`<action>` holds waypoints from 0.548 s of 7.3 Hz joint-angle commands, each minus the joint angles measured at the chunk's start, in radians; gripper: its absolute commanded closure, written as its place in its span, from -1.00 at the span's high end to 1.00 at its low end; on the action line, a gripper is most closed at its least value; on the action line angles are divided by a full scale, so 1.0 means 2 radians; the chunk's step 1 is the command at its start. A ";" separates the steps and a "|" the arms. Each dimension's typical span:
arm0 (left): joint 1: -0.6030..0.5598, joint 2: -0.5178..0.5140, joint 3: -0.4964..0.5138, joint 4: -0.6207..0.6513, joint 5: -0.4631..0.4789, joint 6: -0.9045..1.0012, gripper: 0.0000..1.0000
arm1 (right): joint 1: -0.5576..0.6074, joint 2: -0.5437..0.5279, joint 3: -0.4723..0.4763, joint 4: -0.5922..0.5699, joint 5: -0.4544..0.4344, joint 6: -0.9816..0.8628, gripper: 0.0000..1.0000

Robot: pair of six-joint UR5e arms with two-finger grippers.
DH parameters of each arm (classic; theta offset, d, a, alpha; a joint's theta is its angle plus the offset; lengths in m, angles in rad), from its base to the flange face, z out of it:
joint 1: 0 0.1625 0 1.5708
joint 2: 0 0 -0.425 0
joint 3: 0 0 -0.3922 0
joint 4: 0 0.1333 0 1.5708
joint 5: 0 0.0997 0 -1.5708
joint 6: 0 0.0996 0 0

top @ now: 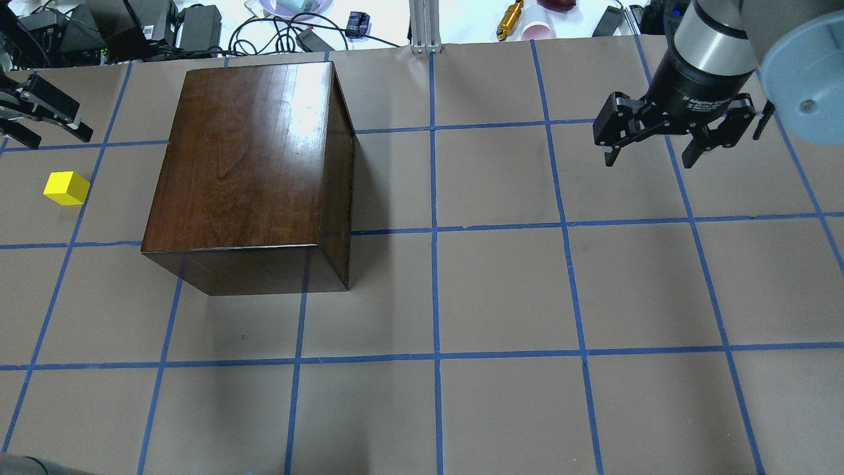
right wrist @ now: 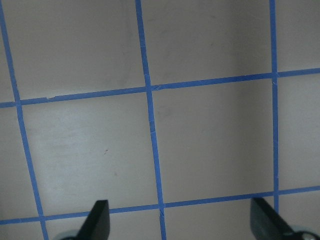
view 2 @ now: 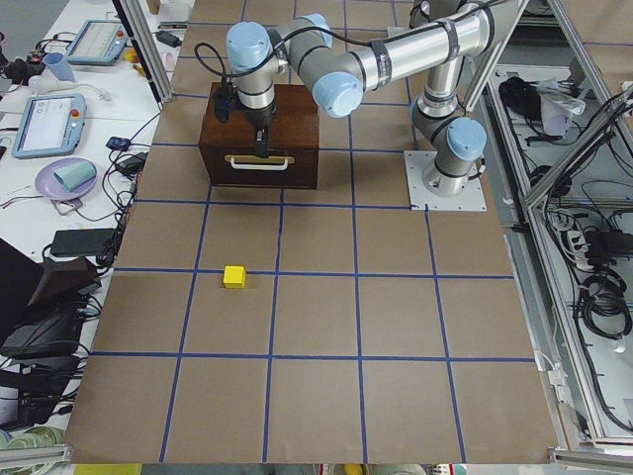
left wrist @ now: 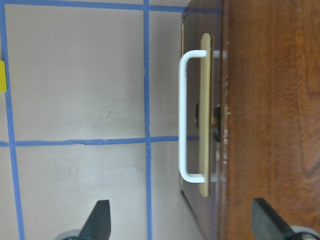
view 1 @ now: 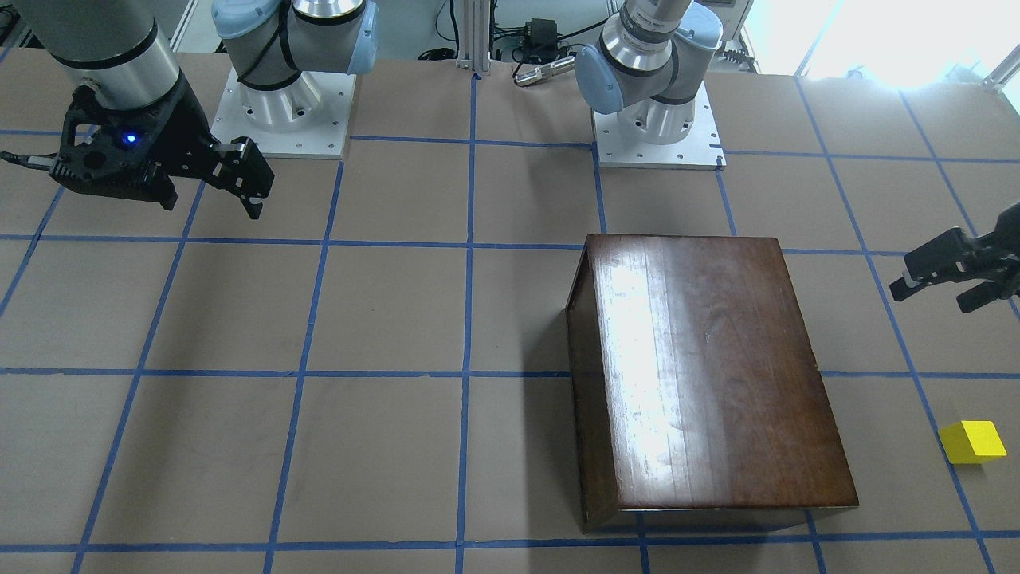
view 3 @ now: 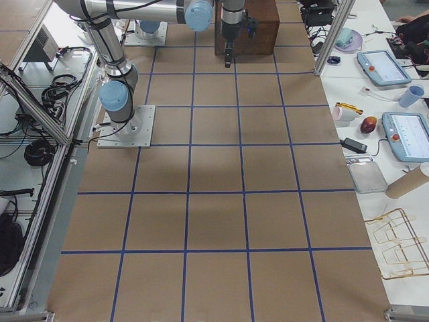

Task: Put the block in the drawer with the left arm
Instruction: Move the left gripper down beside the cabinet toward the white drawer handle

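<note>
The yellow block [top: 66, 188] lies on the table on the left side of the dark brown box [top: 250, 158]; it also shows in the front view [view 1: 972, 441]. The drawer is shut: only its dark front panel with a white handle [left wrist: 192, 115] shows, and its pale tray is hidden. My left gripper [top: 59, 137] hangs open and empty above the table in front of the handle, nearer to me than the block. In the left wrist view its fingertips [left wrist: 97, 220] straddle the drawer front's edge. My right gripper [top: 649, 161] is open and empty at the far right.
The two arm bases [view 1: 657, 119] stand on plates at the robot's edge. Cables, tablets and cups [view 2: 64, 178] lie past the table's far edge. Blue tape lines [top: 432, 231] grid the brown tabletop.
</note>
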 commanded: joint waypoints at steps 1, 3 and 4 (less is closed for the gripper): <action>0.047 -0.033 -0.001 0.001 -0.069 0.046 1.00 | 0.000 0.000 0.000 0.000 0.000 0.000 1.00; 0.065 -0.054 -0.001 0.000 -0.073 0.083 1.00 | 0.000 0.000 0.000 0.000 0.000 0.000 1.00; 0.074 -0.064 -0.004 -0.001 -0.095 0.085 1.00 | 0.000 0.000 0.000 0.000 0.000 0.000 1.00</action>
